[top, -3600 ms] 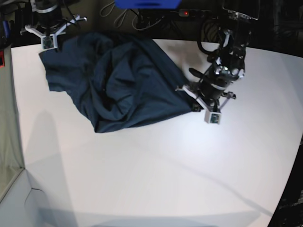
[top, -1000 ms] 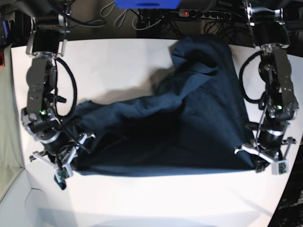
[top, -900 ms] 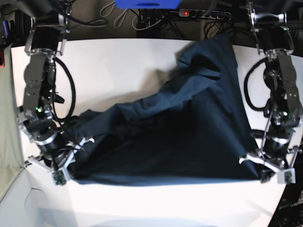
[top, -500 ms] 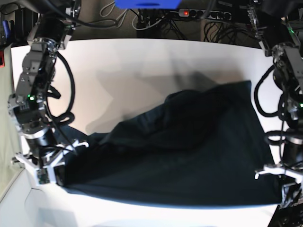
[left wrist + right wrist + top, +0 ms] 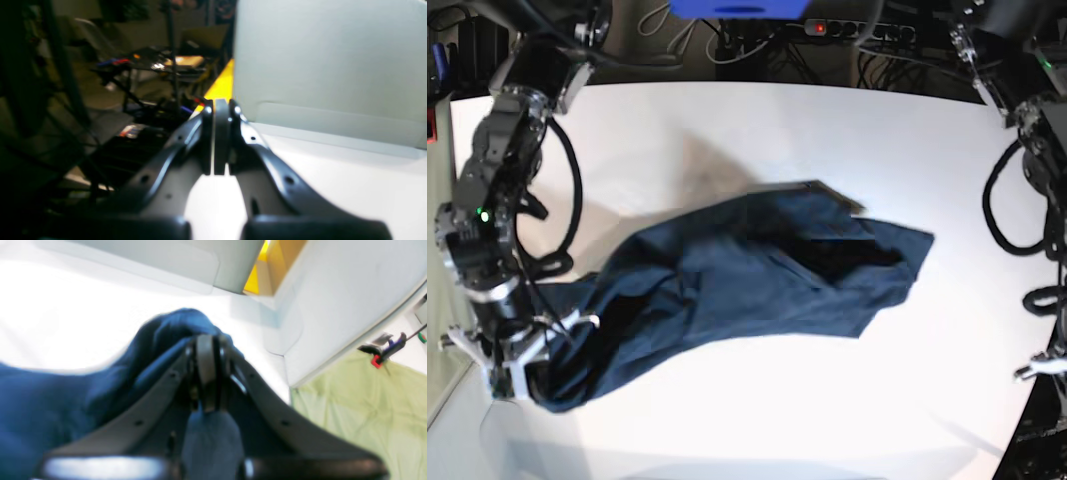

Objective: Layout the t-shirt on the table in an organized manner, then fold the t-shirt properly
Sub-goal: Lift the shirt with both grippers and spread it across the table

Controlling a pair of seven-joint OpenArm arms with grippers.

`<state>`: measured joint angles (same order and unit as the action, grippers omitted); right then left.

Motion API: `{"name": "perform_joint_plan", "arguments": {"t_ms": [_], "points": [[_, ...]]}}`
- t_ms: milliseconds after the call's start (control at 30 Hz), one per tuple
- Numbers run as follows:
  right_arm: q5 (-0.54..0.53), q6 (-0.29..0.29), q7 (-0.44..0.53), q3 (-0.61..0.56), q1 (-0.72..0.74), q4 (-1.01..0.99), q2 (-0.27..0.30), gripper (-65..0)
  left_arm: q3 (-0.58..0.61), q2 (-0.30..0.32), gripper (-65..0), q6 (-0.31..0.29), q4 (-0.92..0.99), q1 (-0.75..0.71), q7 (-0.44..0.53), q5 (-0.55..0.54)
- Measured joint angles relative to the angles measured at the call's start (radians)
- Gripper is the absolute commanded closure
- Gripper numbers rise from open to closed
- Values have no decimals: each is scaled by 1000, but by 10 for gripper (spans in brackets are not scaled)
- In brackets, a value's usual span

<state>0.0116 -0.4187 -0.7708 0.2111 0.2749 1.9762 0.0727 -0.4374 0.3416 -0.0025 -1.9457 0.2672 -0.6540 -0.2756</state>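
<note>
Near the surface's [image 5: 777,130] left edge, the right pincer [image 5: 206,340] stays clenched on a t-shirt [image 5: 757,280] corner. The cloth, stretched wide a moment ago, now lies slumped mid-surface, free of the left pincer [image 5: 220,106], clamped on nothing. Spreading likely needs redoing.

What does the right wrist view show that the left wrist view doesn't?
Only the right wrist view shows the dark navy blue cotton t-shirt, pinched between the right gripper's shut jaws, plus pale green material at lower right. Only the left wrist view shows the left gripper with its jaws shut on nothing, no cloth in sight, and dim clutter beyond the table edge. Both share the large smooth white table, a pale grey panel and a yellow patch behind.
</note>
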Motion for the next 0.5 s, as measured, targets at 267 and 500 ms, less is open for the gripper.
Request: {"name": "perform_joint_plan", "arguments": {"t_ms": [267,500], "points": [[-11,6,35,-34,206,-391,8,0,111,3,-5,1,270,139,2,1],[-10,34,210,-52,366,-809,78,0,206,-9,-11,-5,378,153,13,-9]]}}
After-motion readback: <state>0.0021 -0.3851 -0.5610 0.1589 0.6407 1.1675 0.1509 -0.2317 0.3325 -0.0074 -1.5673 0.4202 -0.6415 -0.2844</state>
